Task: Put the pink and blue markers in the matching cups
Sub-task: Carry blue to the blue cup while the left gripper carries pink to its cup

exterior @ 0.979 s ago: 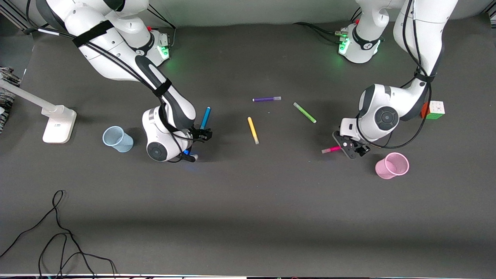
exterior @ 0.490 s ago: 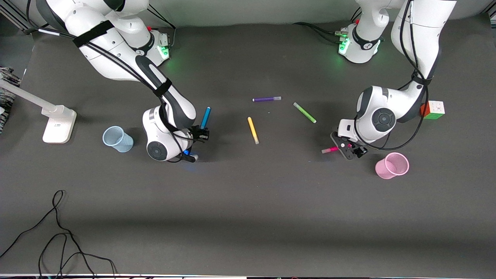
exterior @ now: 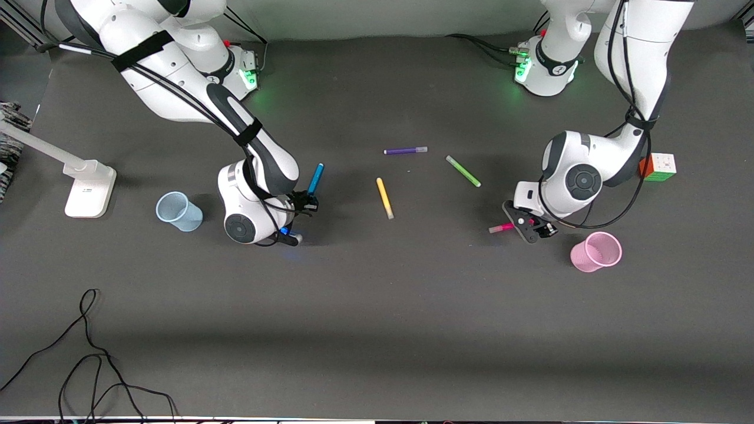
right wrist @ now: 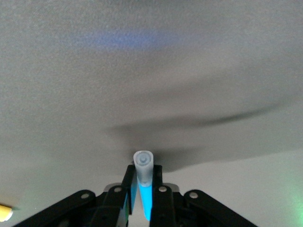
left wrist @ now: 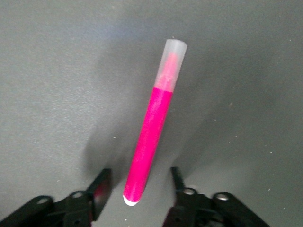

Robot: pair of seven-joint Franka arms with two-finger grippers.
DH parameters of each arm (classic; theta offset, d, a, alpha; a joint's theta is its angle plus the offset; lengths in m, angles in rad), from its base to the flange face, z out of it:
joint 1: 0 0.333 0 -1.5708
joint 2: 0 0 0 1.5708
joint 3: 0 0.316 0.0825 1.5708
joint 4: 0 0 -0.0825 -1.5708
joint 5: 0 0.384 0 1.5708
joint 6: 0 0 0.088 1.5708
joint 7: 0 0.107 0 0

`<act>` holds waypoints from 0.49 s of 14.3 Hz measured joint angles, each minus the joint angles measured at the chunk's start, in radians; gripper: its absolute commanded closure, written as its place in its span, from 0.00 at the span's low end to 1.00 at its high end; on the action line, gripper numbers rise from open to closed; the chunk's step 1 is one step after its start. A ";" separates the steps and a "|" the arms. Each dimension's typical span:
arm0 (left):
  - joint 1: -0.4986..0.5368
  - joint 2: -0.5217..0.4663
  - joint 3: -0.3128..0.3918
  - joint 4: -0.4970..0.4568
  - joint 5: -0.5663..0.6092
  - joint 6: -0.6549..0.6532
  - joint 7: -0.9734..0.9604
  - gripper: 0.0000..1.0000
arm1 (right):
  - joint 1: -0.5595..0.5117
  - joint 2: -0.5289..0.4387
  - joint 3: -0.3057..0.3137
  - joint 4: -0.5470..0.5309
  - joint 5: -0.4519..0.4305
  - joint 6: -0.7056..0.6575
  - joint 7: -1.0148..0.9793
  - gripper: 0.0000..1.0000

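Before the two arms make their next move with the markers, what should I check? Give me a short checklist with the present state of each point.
1. Right gripper shut on the blue marker: ok, the fingers press the marker on both sides.
2. Left gripper shut on the pink marker: not ok, the fingers stand apart from it on each side, open.
3. Pink marker centred between the left gripper's fingers: ok.
4. Blue cup upright, toward the right arm's end of the table: ok.
5. Pink cup upright, beside the left gripper: ok.
6. Both cups empty inside: cannot tell.
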 measured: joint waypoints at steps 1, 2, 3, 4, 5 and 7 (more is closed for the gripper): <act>0.000 0.000 0.001 0.003 0.000 0.000 0.000 0.76 | 0.000 -0.004 0.000 0.001 0.000 -0.001 0.000 1.00; 0.000 0.000 0.002 0.005 0.000 0.000 0.000 0.80 | 0.000 -0.015 0.000 0.003 0.000 -0.009 0.000 1.00; 0.000 0.000 0.002 0.005 0.000 -0.001 0.000 0.91 | 0.000 -0.034 0.000 0.004 0.000 -0.026 0.000 1.00; 0.001 -0.001 0.003 0.006 0.000 -0.001 0.000 0.96 | -0.002 -0.058 0.000 0.006 0.000 -0.052 0.000 1.00; 0.002 -0.001 0.003 0.007 0.000 -0.002 0.000 1.00 | -0.004 -0.086 0.000 0.008 0.000 -0.082 0.000 1.00; 0.002 -0.002 0.003 0.007 -0.001 -0.006 -0.008 1.00 | -0.011 -0.146 -0.006 0.008 -0.010 -0.132 0.000 1.00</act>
